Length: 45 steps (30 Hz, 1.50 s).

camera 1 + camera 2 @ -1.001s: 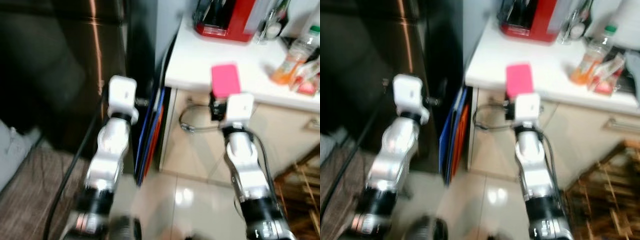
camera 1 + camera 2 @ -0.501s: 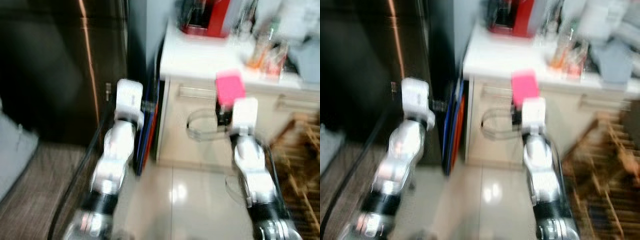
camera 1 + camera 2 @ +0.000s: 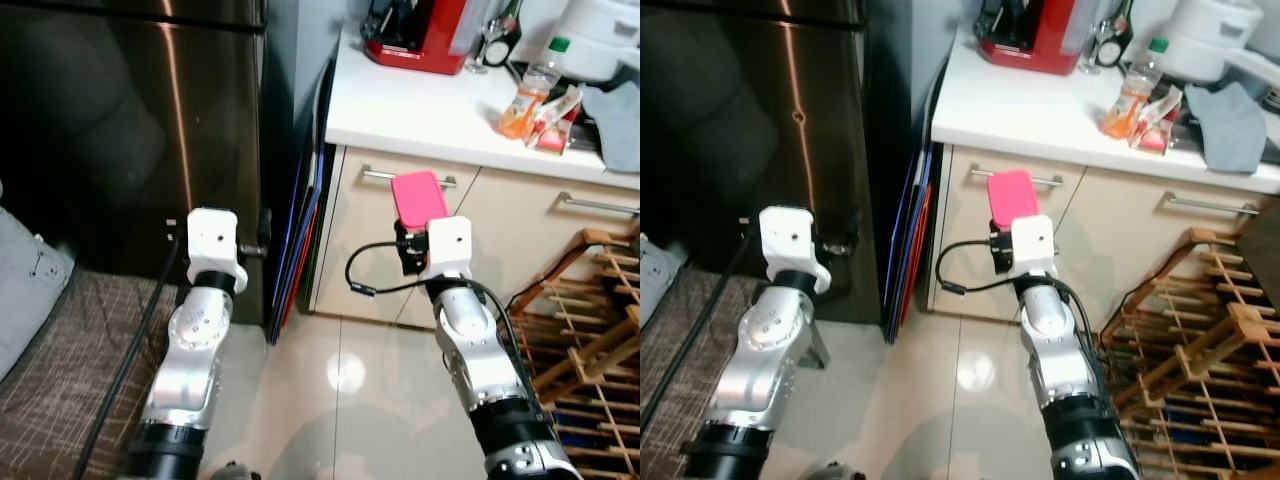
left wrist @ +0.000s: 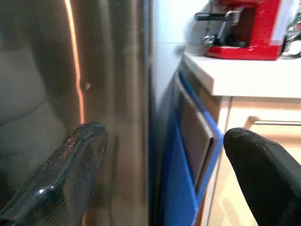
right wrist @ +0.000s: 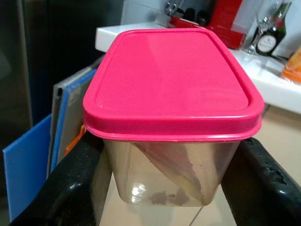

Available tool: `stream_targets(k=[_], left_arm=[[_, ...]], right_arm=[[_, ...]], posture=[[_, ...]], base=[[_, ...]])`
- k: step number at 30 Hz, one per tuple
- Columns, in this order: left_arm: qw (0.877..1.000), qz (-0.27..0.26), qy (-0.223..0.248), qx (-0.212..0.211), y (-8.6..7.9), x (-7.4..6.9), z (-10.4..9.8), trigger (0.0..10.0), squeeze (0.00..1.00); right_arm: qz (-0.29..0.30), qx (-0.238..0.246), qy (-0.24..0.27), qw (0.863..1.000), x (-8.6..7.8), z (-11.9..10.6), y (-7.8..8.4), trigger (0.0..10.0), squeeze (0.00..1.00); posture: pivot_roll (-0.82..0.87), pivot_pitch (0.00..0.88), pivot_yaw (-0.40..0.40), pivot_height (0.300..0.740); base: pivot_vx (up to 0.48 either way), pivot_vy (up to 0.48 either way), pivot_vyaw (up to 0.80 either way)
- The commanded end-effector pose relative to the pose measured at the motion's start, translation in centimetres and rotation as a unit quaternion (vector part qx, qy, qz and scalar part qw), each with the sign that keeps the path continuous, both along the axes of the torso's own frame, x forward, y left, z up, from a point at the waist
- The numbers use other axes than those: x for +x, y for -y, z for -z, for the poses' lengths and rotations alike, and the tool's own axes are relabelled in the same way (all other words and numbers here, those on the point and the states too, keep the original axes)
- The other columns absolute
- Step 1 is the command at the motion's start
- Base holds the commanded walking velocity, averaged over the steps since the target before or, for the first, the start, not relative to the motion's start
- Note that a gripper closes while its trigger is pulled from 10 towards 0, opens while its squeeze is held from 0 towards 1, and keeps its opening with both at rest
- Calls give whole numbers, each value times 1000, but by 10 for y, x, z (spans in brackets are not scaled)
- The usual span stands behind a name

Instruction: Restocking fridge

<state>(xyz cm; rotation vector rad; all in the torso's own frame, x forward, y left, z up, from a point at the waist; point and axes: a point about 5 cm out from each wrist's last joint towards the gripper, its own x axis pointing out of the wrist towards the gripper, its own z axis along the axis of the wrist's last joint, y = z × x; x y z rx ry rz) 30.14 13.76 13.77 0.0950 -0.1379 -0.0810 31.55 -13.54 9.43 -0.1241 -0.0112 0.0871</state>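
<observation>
Head views are sharp now, where half a second ago they were smeared by motion; the whole scene has shifted, so the camera has moved and the desk [image 3: 420,110] sits higher and further off in the picture. The right tool [image 5: 160,174] still carries the pink-lidded container [image 3: 418,196], held up in front of the cream cabinet drawers below the desk edge, much as it was a second ago. The left tool [image 4: 164,165] stays raised close to the dark fridge door [image 3: 120,130], empty.

From the right wrist view the container's body is clear plastic with something pale and folded inside and brown crumbs at the bottom, details the head views cannot give; the two black fingers [image 5: 70,188] press against its opposite sides under the lid rim. From the left wrist view the left tool's fingers [image 4: 70,165] stand wide apart with nothing between them, aimed at the seam between the fridge and the blue boards [image 4: 188,165] leaning in the gap beside the cabinet.

The head views take in the desk top: a red coffee machine [image 3: 420,35], an orange drink bottle [image 3: 525,95], a small packet [image 3: 553,110] just beside it, and a wooden rack [image 3: 590,330] on the floor to the right.
</observation>
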Motion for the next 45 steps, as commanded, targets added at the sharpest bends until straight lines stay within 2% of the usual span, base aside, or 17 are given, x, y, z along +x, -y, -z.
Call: stream_targets(k=[1,5,8,14,18,27,36,40,45], left_arm=[[999,39,1,-6,18,2,-3,10000,0],[997,74,10,6,29,4,-7,10000,0],[995,92,20,13,32,9,-13,10000,0],[994,101,29,32,35,11,-12,10000,0],[994,93,18,50,34,12,-4,10000,0],[995,91,18,33,34,17,-5,10000,0],[994,106,23,15,38,23,-9,10000,0],[993,111,26,-7,40,23,-10,10000,0],[990,141,30,2,45,20,-10,10000,0]], right_arm=[[28,-6,-4,1000,-4,5,16,0,0],[60,5,-11,998,-5,9,25,0,0],[48,-4,-4,999,-5,7,22,0,0],[59,-5,-5,998,-2,6,30,0,0],[54,-7,-5,999,0,5,28,0,0],[59,-2,-2,998,7,1,29,0,0],[69,2,3,998,9,-2,33,0,0],[73,2,1,997,8,0,35,0,0],[78,5,-1,997,7,3,36,0,0]], posture=[[-36,0,-24,740],[-56,0,-2,740],[-70,0,3,740],[-62,0,-10,740],[-62,0,-23,740],[-69,0,-15,740],[-89,0,-3,740],[-93,0,5,740],[-97,0,19,740]], base=[[0,-480,0],[0,-480,0],[0,-320,0],[0,0,0],[0,-360,0],[0,0,0],[-273,-336,0],[0,0,0],[0,-155,0]])
